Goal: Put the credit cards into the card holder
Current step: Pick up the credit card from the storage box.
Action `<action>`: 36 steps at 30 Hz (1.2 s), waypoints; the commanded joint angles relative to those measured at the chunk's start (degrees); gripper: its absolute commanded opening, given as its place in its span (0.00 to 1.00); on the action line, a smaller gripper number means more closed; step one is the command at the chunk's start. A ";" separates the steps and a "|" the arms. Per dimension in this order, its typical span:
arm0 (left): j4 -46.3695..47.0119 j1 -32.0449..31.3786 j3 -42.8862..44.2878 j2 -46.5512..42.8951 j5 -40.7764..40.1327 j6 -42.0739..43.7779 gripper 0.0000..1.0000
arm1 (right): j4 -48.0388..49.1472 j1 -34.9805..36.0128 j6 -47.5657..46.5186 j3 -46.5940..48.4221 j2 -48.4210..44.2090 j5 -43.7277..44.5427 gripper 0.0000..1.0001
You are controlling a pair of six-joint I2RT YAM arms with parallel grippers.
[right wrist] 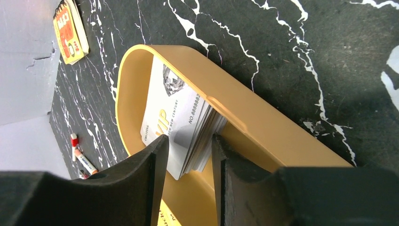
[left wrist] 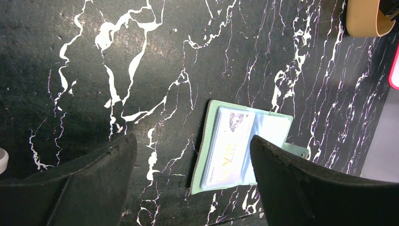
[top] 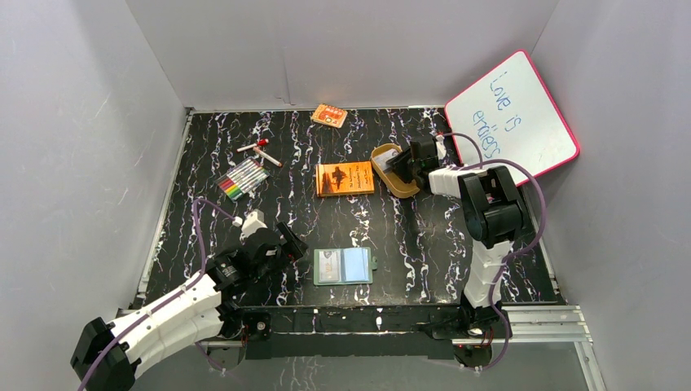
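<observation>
Fingers (left wrist: 94,179) of the left gripper (left wrist: 192,141) hang spread wide over the table (left wrist: 117,70), holding nothing. The card holder (left wrist: 242,143) lies open flat just below them. Farther right, the right gripper (right wrist: 188,139) is closing on the stack of credit cards (right wrist: 181,110) inside the tan oval tin (right wrist: 244,113).

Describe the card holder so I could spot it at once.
On the black marbled table, look at the middle of the near edge. The card holder lies open flat there. Unlike the orange book beyond it, it is grey-green with pale blue pockets.
</observation>
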 commanded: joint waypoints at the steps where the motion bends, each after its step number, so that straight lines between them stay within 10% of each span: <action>1: 0.02 0.05 -0.41 -0.26 -0.70 -0.44 0.86 | -0.34 0.48 -0.41 2.83 1.37 1.51 0.46; 19: 1.28 0.03 -1.05 -0.31 0.40 -0.72 0.86 | 1.73 0.54 -1.69 -2.84 -3.95 2.27 0.37; 36: 2.08 0.06 -0.64 0.34 1.22 -0.59 0.86 | 2.40 0.68 -3.11 -3.58 -7.20 2.12 0.08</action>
